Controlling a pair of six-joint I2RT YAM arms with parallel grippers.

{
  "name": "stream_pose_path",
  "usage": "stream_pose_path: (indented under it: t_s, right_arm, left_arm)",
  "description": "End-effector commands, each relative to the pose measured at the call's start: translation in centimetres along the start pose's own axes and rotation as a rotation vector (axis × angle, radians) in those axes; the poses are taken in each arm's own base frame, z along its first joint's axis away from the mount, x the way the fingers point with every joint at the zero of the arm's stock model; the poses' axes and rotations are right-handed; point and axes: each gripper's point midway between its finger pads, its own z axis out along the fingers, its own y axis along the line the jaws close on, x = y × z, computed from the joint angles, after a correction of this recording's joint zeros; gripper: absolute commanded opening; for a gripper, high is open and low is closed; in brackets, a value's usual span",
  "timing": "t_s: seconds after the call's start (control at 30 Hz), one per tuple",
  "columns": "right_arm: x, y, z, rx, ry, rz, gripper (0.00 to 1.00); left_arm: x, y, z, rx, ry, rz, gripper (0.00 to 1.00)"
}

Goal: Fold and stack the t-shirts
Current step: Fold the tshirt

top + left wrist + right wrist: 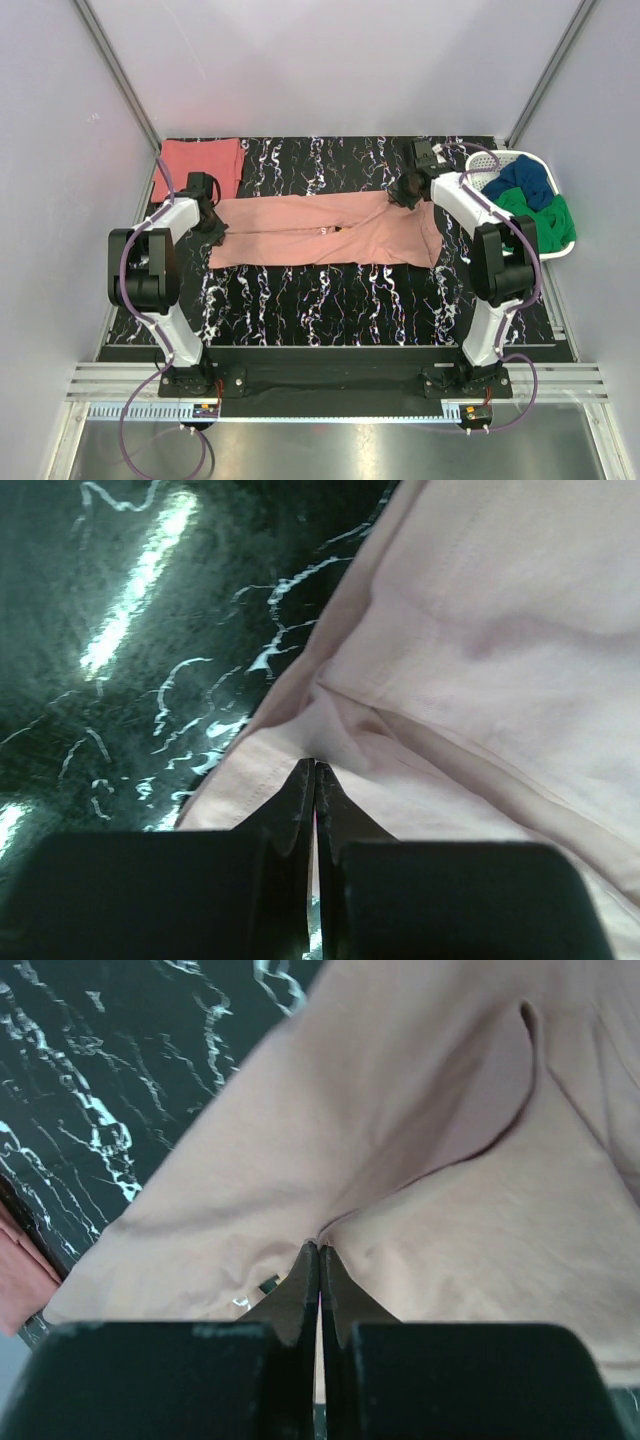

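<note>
Pale walls close in a black, white-veined desk (pixel 330 300) on three sides. Across its middle we see the pink shirt (pixel 300 245) laid out as a long flat band running left to right, with a fold line along part of its centre. The left arm (pixel 145 265) reaches to the band's left end, and the right arm (pixel 500 260) reaches to its far right corner. From the left wrist we see the left jaws pressed tight together, a pinch of pink cloth caught between their tips right at the shirt's edge, where it meets the desk. Creases run out from the pinch. From the right wrist we see the right jaws closed on the same shirt in the same way, the cloth puckering up toward their tips. The red shirt (pixel 197 168) lies folded flat at the desk's far left corner, near the band's left end. A white basket (pixel 487 172) sits at the far right corner, holding blue cloth (pixel 520 182) and green cloth (pixel 548 222).
</note>
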Motion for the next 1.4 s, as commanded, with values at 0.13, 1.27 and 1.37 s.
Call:
stream_pose_path:
  t_s: [0.13,1.27,1.37]
  right_arm:
    - [-0.6,6.7,0.6,-0.238,0.007,-0.375,0.0]
    - [-2.7,-14.4,-5.9,0.236,0.087,-0.046,0.56]
    - [-2.9,-16.5,-5.6,0.263,0.055,0.029,0.54]
  left_arm:
    - [-2.2,0.4,-0.4,-0.062,-0.077,-0.005,0.0]
    - [3.3,4.5,-1.5,0.013,-0.073,-0.16,0.51]
    - [3.6,4.0,-1.1,0.037,-0.061,-0.167,0.51]
